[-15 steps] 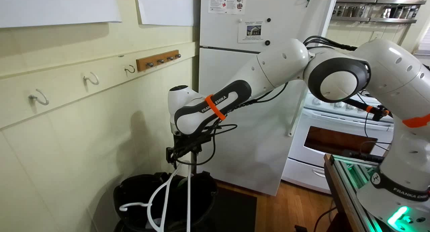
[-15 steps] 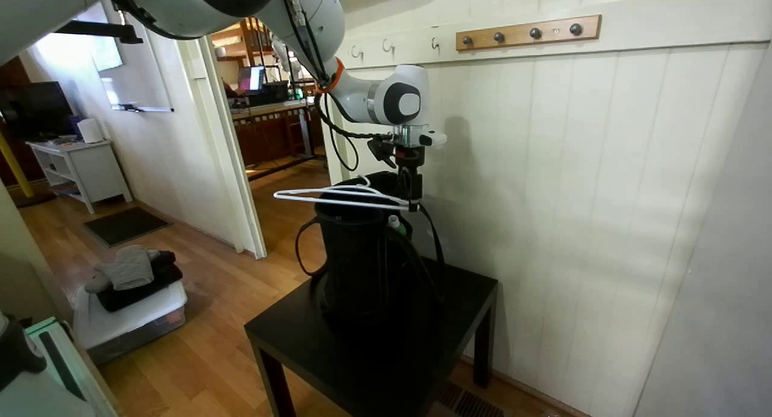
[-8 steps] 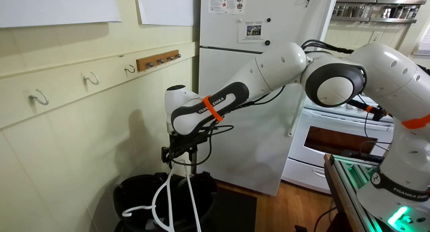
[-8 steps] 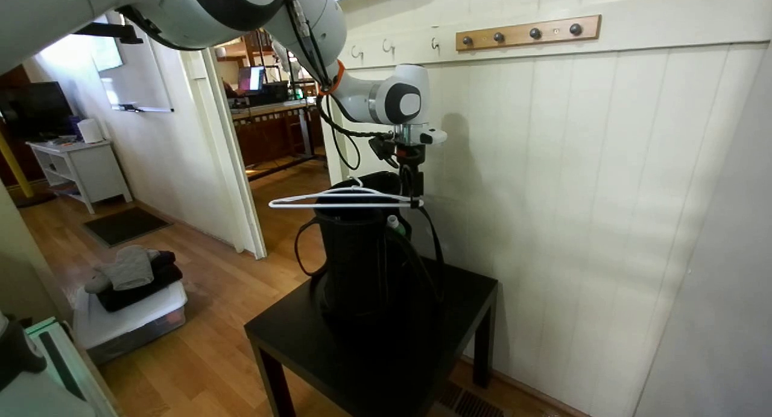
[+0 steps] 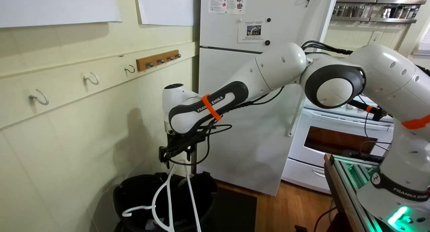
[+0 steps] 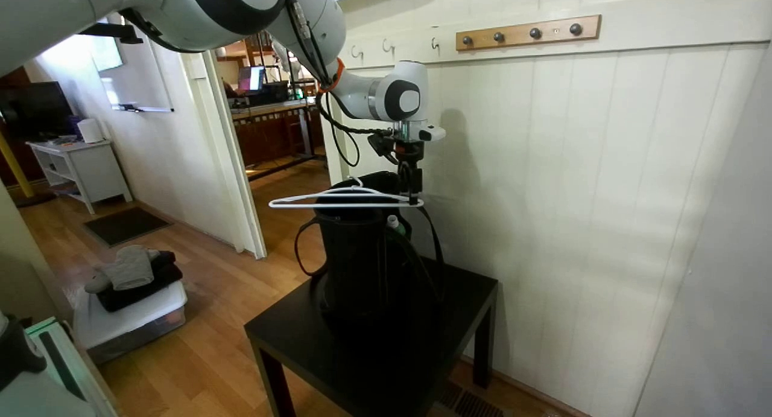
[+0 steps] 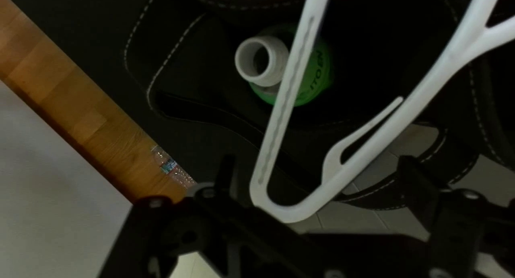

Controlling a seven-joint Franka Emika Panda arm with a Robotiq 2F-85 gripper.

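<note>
A white hanger (image 6: 347, 205) lies roughly level across the top of a black bag (image 6: 356, 266), apparently resting on its rim. Just above one corner of the hanger, my gripper (image 6: 412, 195) points downward. In the wrist view that rounded corner of the hanger (image 7: 376, 143) sits between the widely spread fingers of the gripper (image 7: 319, 167), with a gap on the right finger's side. Whether the left finger touches it cannot be told. Beneath the hanger, a green bottle (image 7: 318, 79) with a white neck stands in the bag's side. The hanger's hook (image 5: 136, 209) points toward the wall in an exterior view.
A black table (image 6: 289, 323) carries the bag beside the panelled wall (image 6: 573, 194). Above are a wooden peg rack (image 6: 528, 33) and several wall hooks (image 5: 91, 78). A white fridge (image 5: 242, 131) stands close behind the arm. On the floor sits a storage box (image 6: 132, 320).
The hanger, tilted at the gripper a second ago, has shifted and lies flatter; it has been still for the last half second. My gripper has edged toward the wall and lately risen slightly.
</note>
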